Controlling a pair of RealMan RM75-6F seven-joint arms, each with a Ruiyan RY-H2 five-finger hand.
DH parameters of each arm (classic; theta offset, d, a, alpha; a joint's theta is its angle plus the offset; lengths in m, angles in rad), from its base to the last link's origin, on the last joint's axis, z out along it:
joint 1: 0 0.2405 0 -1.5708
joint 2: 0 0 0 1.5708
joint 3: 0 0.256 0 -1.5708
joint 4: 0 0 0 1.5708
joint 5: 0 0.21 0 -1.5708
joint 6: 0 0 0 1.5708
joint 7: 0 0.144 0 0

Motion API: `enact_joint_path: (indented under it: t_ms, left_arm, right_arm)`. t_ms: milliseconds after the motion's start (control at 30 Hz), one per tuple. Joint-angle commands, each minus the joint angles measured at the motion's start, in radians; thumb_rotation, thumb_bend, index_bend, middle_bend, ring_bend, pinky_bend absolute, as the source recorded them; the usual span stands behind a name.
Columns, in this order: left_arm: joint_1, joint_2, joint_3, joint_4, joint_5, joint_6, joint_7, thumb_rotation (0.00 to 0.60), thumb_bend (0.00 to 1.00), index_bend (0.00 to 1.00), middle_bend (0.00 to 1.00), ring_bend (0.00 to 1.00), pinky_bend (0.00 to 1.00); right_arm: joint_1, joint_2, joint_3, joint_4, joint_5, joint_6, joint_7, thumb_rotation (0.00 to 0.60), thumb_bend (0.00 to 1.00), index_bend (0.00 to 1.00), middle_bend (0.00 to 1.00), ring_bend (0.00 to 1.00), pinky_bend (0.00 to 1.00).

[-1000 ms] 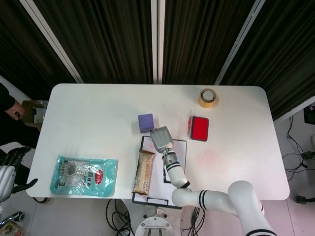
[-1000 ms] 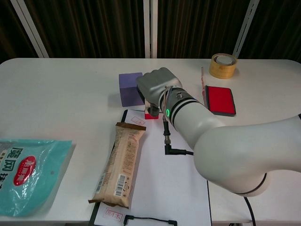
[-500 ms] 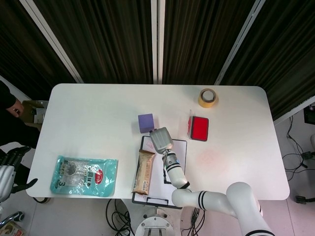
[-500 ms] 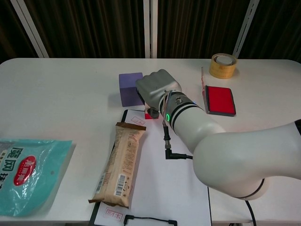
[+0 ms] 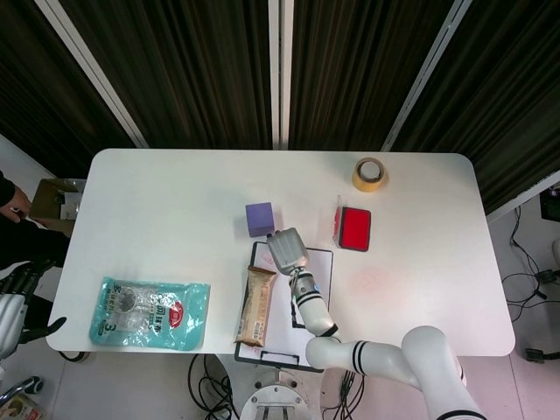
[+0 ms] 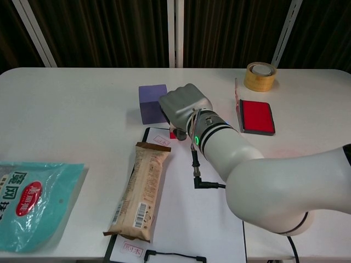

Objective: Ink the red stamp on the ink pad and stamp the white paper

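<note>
White table [image 5: 157, 201] under dark curtains: the right hand [image 6: 184, 107] grips the red stamp [image 6: 173, 134], pressing it on the white paper's [image 6: 189, 213] top edge, apparently to leave a print. Its open ink pad [image 6: 256, 116] lies well apart. The left hand [image 5: 16, 302] hangs off-table, its fingers unclear.
</note>
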Motion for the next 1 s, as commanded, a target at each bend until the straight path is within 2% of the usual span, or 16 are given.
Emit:
enact_joint_path:
  t_ms: [33,233,367,567,700,867,1000]
  left_arm:
    - [0.001,0.001,0.000,-0.001,0.000,0.001,0.000,0.600,0.00,0.15,0.15,0.12,0.25]
    - [0.001,0.005,0.001,-0.006,0.003,0.004,0.003,0.600,0.00,0.15,0.15,0.12,0.25]
    - [0.002,0.008,0.002,-0.012,0.004,0.005,0.008,0.600,0.00,0.15,0.15,0.12,0.25]
    - [0.000,0.005,0.005,-0.023,0.013,0.003,0.023,0.600,0.00,0.15,0.15,0.12,0.25]
    - [-0.002,0.004,0.006,-0.035,0.018,0.002,0.038,0.600,0.00,0.15,0.15,0.12,0.25]
    - [-0.009,0.002,0.008,-0.057,0.026,-0.007,0.067,0.600,0.00,0.15,0.15,0.12,0.25]
    - [-0.014,-0.004,0.008,-0.068,0.026,-0.017,0.087,0.600,0.00,0.15,0.15,0.12,0.25]
  right_arm:
    - [-0.001,0.000,0.003,0.001,-0.009,0.003,0.005,0.600,0.54,1.00,0.92,0.94,0.98]
    - [-0.005,0.018,0.021,-0.025,-0.065,0.032,0.056,0.600,0.54,1.00,0.92,0.94,0.98]
    - [-0.024,0.073,0.037,-0.118,-0.106,0.076,0.084,0.600,0.54,1.00,0.92,0.94,0.98]
    - [-0.095,0.233,0.048,-0.353,-0.173,0.174,0.124,0.600,0.54,1.00,0.92,0.94,0.98]
    - [-0.139,0.324,0.038,-0.459,-0.180,0.202,0.132,0.600,0.54,1.00,0.92,0.94,0.98]
    - [-0.242,0.501,-0.005,-0.612,-0.227,0.249,0.208,0.600,0.54,1.00,0.92,0.94,0.98]
    - [-0.326,0.622,-0.055,-0.672,-0.283,0.280,0.300,0.600,0.54,1.00,0.92,0.94,0.98]
